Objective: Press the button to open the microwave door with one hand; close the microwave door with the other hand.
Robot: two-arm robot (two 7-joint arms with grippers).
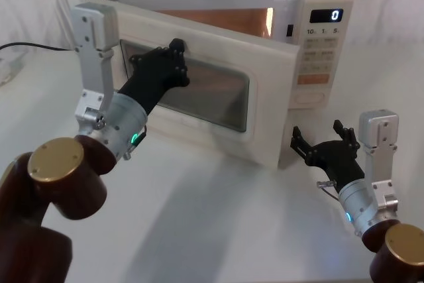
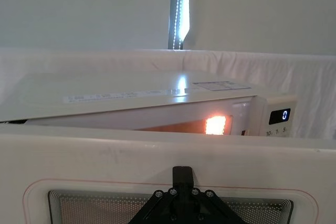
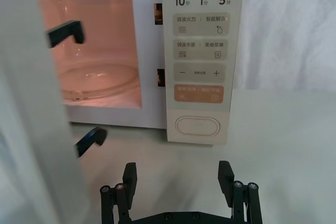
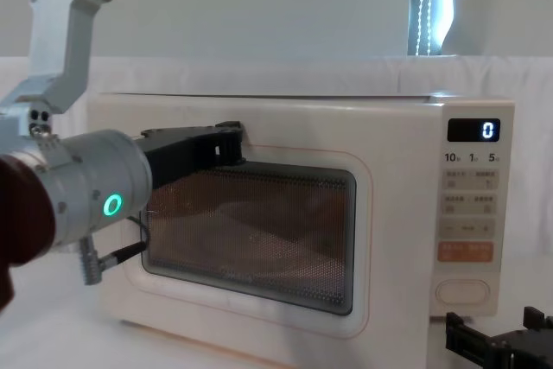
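The cream microwave (image 1: 311, 44) stands on the white counter (image 1: 218, 217), its display showing "0". Its wide door (image 1: 265, 104) with the dark window hangs partly open, hinged at the left. The left tool (image 1: 177, 57) presses the door's face; whether its fingers are apart, I cannot tell. The right tool (image 1: 321, 138), fingers apart, hovers below the pill-shaped button (image 3: 197, 126).

White cloth-covered table (image 1: 218, 230); white curtain backdrop (image 4: 259, 6) behind, narrow bright gap (image 4: 425, 6) between panels; black cable (image 1: 26, 46) at table's left.
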